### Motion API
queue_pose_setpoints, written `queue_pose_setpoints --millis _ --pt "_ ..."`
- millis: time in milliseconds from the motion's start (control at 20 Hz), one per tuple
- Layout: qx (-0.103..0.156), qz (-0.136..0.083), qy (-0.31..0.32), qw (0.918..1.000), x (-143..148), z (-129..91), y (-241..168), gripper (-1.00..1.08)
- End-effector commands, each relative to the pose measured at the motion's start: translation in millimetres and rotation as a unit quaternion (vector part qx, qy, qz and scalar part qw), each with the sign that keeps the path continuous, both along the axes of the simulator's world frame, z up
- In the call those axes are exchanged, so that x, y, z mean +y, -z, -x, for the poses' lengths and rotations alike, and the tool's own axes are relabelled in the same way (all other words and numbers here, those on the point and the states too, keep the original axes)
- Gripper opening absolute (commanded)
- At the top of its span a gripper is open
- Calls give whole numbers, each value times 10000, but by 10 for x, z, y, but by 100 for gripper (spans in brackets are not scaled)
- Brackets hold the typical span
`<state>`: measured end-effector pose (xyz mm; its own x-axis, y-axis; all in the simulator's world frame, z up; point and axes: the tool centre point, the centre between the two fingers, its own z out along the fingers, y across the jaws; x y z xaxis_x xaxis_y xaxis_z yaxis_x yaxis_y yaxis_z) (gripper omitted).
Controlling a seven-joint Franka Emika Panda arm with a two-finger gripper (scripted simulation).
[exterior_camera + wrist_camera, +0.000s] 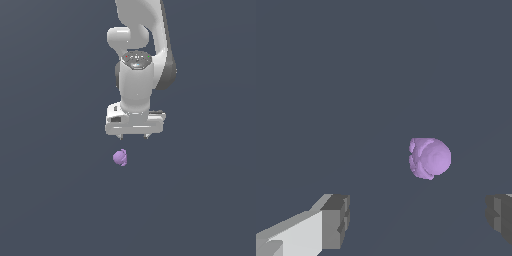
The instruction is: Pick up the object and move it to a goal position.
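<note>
- The ground (pixel 50 200) is one flat, matte slate-grey surface filling both views, with no seam, edge or border in sight; it lies bare on every side of the arm and the blob.
- The arm (pixel 137 60) is smooth, glossy white with rounded, tubular links and a dark band at the joint on the exterior view's right; it comes down from the top edge of the exterior view and ends in a boxy white hand.
- The gripper (pixel 133 136) points down, its two short dark fingertips set wide apart and showing just under the hand's lower edge. In the wrist view the fingers (pixel 336 220) are blocky, dark grey pads on white bodies, one at each side of the frame, with bare ground between them. They hold nothing.
- The object (pixel 120 158) is a small light-purple blob, roundish, smooth on one side and lumpy on the other. It rests on the ground apart from the gripper, below the fingertip on the exterior view's left. In the wrist view the object (pixel 429 158) sits beyond the fingertips, untouched, nearer one finger than the other.
</note>
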<state>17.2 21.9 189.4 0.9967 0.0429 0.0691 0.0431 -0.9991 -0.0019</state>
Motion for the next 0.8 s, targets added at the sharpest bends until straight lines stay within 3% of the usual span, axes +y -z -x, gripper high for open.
queue_pose_setpoints --millis 0,500,750 --pt "0 0 0 10000 0 0 0 100" --pt "-211 -136 -231 9994 343 -97 -208 100" --pt "-191 -127 -214 9995 310 -97 -176 100"
